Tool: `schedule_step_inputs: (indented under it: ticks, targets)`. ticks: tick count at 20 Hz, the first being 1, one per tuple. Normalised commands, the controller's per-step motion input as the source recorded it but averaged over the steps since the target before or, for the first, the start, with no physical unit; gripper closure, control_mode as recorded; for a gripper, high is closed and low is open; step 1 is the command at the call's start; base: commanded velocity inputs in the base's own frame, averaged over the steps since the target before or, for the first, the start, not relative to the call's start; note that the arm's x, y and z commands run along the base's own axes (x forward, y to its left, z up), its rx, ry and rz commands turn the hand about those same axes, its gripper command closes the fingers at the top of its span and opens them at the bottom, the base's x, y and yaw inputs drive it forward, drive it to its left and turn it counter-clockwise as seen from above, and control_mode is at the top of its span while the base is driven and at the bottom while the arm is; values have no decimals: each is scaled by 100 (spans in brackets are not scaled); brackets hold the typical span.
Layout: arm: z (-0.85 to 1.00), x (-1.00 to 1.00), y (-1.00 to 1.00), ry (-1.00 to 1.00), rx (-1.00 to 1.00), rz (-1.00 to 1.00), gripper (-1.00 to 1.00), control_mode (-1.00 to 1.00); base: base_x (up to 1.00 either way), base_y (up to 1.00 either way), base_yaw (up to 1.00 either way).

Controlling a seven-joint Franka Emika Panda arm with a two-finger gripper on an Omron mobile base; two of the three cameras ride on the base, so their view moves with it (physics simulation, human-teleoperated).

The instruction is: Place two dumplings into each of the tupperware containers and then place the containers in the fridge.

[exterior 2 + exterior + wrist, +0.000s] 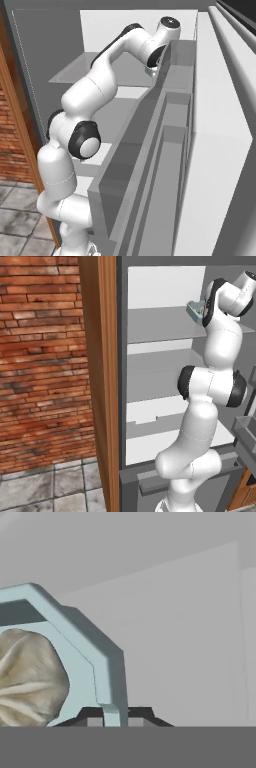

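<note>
1. Teal tupperware container point(107, 662) pinched by its rim wall between the end effector point(111, 718) tips, clamped tight.
2. Held up at the fridge point(150, 326) upper shelf, right side.
3. Carries a dumpling point(27, 677) inside, left of the clamped rim.

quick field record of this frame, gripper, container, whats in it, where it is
gripper: gripper shut on the rim of the teal container
container: teal container, lidless, held up at the level of the upper shelf in the fridge
contents: one dumpling visible inside; a second cannot be told from this view
contact with shelf: cannot tell whether the container rests on it
fridge: open, grey shelves, white back panel
</note>
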Motion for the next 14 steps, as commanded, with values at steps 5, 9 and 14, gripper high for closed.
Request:
schedule_step_inputs:
  ticks: [5, 9, 14]
  targets:
    - [-11, 3, 0, 0, 0, 0, 100, -100, 0, 0, 0]
    - [0, 0, 0, 0, 0, 0, 100, -100, 0, 0, 0]
    - [0, 0, 0, 0, 0, 0, -100, -100, 0, 0, 0]
